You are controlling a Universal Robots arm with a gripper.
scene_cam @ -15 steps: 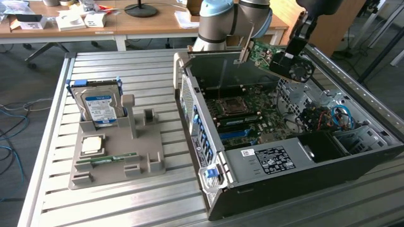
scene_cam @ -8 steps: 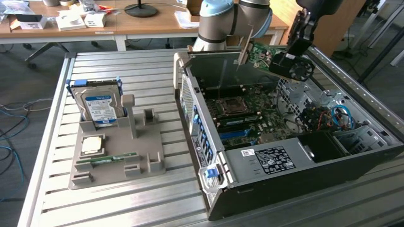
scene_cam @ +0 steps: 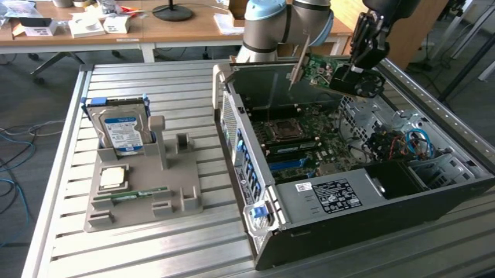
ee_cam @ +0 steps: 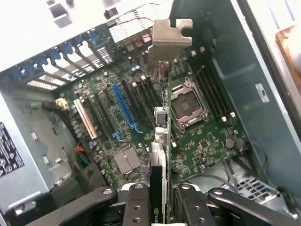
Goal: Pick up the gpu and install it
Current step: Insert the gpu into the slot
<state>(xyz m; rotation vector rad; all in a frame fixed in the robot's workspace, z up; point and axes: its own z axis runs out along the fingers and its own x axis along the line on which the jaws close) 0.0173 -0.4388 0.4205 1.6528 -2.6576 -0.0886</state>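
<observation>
Slatted metal table (scene_cam: 155, 243): gripper (ee_cam: 159, 193) pinching gpu (scene_cam: 320, 69) above open case (scene_cam: 325, 231); hard drive (scene_cam: 124, 130) aside.

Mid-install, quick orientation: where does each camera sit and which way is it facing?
Exterior view: off the arm, raised, looking down over the slatted table at the open case; the arm and hand holding the gpu show.
Wrist view: on the wrist, looking past the hand along the gpu's edge onto the motherboard.
Shared: gpu, hand, motherboard, case.
</observation>
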